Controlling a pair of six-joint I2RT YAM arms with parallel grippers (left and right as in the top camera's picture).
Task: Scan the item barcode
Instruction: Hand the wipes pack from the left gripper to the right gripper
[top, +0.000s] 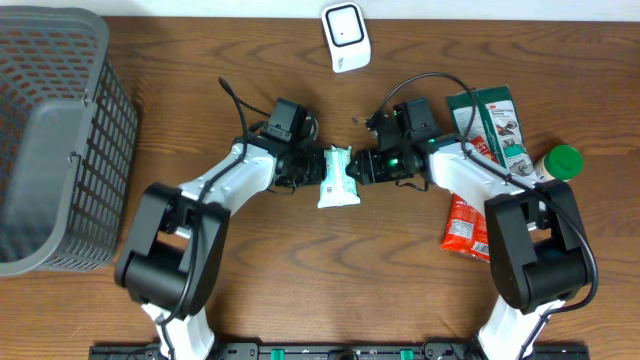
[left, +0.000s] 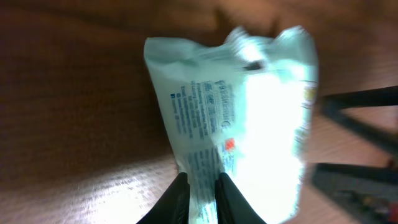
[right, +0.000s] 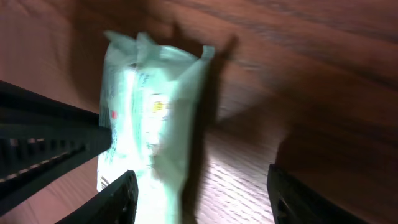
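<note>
**Overhead:** The pale green packet (top: 337, 177) sits over the wooden table (top: 300, 290), between the two arms. The left gripper (top: 306, 172) meets the packet's left edge and the right gripper (top: 364, 167) is just beside its right edge. A white scanner (top: 345, 37) stands beyond the packet, well apart from it. A grey basket (top: 60, 140) is far to the packet's left. To the packet's right lie a green pack (top: 495, 125), a green-capped bottle (top: 562, 162) and a red pouch (top: 467, 225).

**Left wrist:** The left gripper (left: 202, 200) has its two fingers (left: 179, 200) pinched together on the packet's (left: 242, 118) near edge, with printed text facing the camera. Whether the packet rests on the wood or hangs above it cannot be told. The other arm's dark fingers show past the packet's far side.

**Right wrist:** The right gripper (right: 205, 199) has its fingers (right: 119, 198) spread wide, gripping nothing. The packet (right: 149, 112) stands near the one on the view's left. The left arm's dark body is against the packet's far edge.
</note>
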